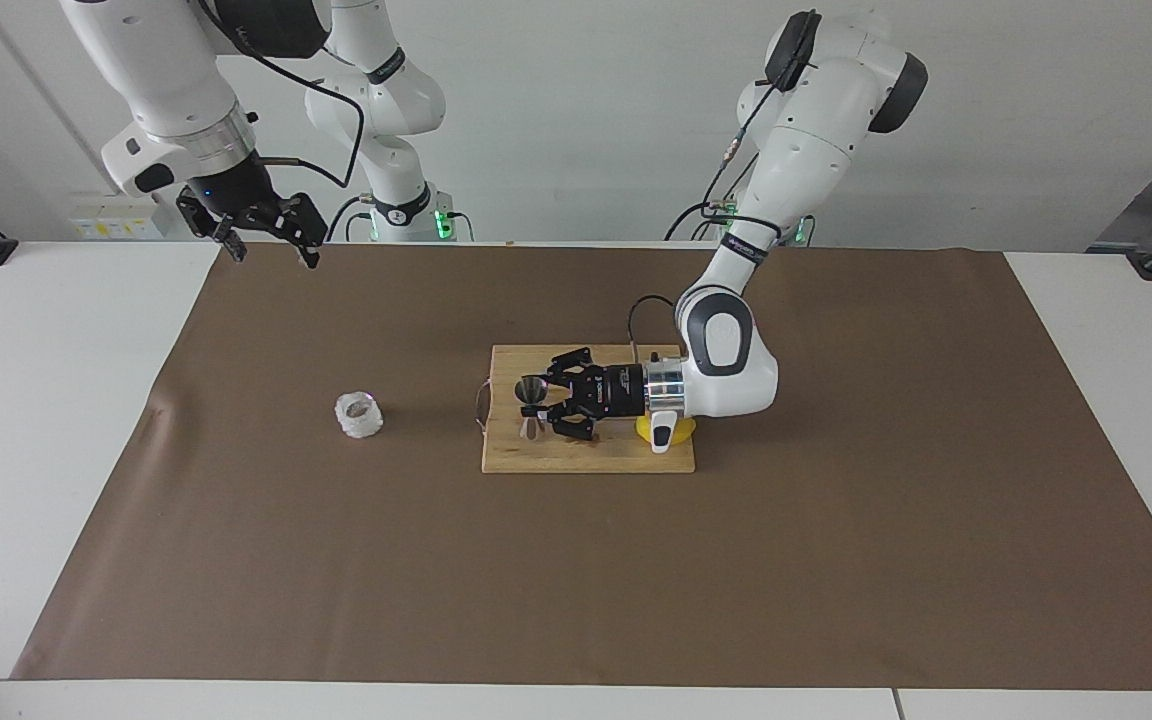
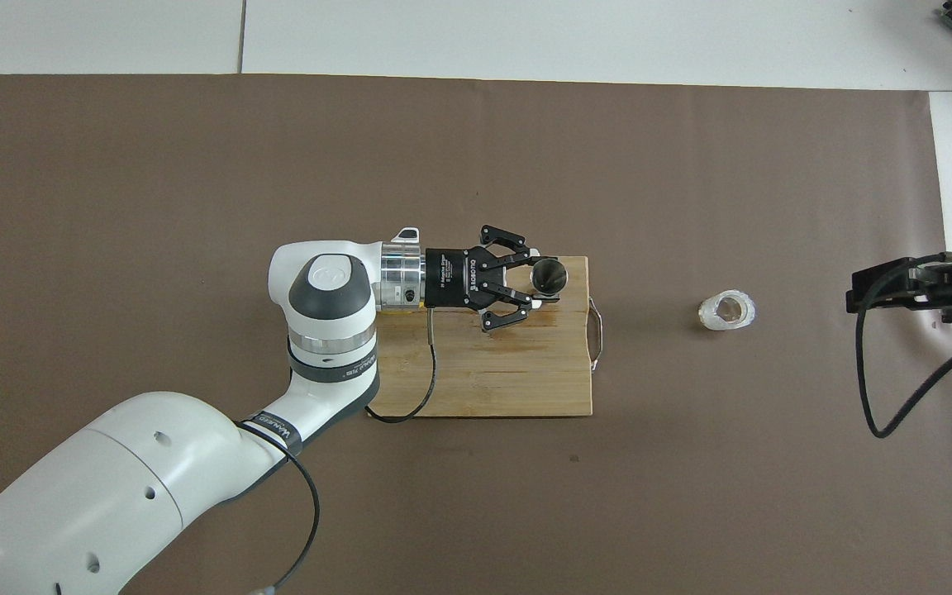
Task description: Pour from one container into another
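Midway between the worktop's front and back, the right claw (image 1: 266, 245) hangs raised and waiting over the side of the brown mat (image 1: 836, 560) at the right arm's end, its fingers spread wide and holding nothing. Near the middle of the mat, the left arm reaches in low and level over a wooden cutting board (image 1: 576, 455). Its left claw (image 1: 544, 404) is clamped on the narrow waist of the steel jigger (image 1: 532, 405), which stands upright over the board's end nearest the right arm, its open mouth facing up; whether its base touches the wood cannot be told. A yellow object (image 1: 648, 430) peeks out from under the left wrist at the board's other end. The crinkled cup (image 1: 358, 414) sits upright on the mat, well apart from the board toward the right arm's end.
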Action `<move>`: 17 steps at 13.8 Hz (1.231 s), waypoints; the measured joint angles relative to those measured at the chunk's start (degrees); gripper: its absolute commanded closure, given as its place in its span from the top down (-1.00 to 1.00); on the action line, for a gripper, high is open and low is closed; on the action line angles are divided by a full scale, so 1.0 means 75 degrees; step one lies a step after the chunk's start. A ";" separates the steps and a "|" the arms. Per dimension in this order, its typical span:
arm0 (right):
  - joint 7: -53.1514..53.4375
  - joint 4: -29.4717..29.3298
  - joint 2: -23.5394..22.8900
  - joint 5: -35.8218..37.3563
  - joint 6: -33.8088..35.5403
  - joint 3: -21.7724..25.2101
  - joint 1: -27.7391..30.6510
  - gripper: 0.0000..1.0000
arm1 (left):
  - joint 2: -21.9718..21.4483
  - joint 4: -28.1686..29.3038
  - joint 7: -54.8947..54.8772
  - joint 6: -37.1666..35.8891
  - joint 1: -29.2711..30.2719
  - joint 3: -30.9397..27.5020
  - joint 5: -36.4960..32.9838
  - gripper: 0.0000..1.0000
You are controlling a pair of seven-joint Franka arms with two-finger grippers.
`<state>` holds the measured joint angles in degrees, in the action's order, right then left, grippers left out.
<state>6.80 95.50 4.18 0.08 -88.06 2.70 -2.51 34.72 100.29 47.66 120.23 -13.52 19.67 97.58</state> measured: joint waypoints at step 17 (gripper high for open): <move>0.0000 0.0000 0.0000 0.0000 0.0000 0.0000 0.0000 1.00 | 0.0031 0.0077 -0.0428 0.0132 -0.0153 0.0071 0.0115 -1.00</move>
<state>6.80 95.50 4.18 0.08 -88.06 2.70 -2.51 34.95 100.87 44.45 121.22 -14.67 20.20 98.44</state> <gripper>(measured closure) 0.000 0.515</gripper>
